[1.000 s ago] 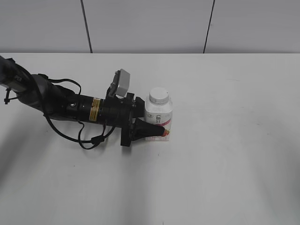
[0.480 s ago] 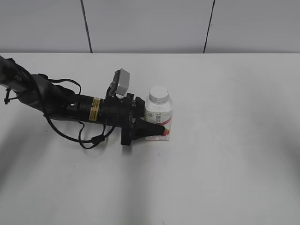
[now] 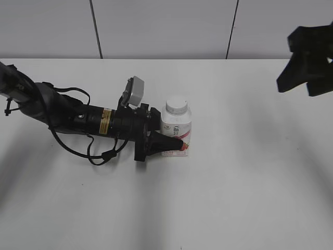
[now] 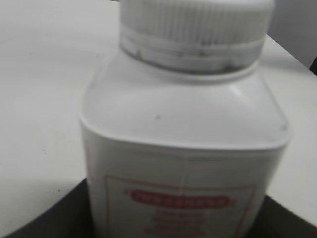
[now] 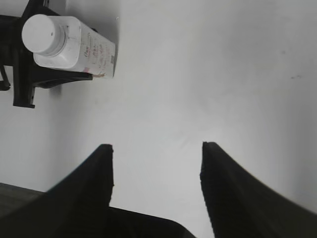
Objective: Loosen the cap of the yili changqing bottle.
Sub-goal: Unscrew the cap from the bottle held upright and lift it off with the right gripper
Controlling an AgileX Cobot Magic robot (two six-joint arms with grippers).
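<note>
The yili changqing bottle (image 3: 177,130) stands upright mid-table, white with a pink-red label and its white ribbed cap (image 3: 176,105) on. My left gripper (image 3: 171,138) reaches in from the left and is shut on the bottle's body, one dark finger (image 3: 169,146) along its near side. In the left wrist view the bottle (image 4: 183,124) fills the frame, with the cap (image 4: 195,25) at the top and dark fingers in both lower corners. My right gripper (image 5: 157,148) is open and empty, high above the table, far right of the bottle (image 5: 84,49) and cap (image 5: 44,32).
The white table (image 3: 250,182) runs back to a grey panelled wall. The right arm (image 3: 308,60) hangs as a dark shape at the upper right. The left arm's cables (image 3: 99,153) lie on the table to the left of the bottle.
The right arm has come into the exterior view at the upper right. The left gripper and the bottle have not moved.
</note>
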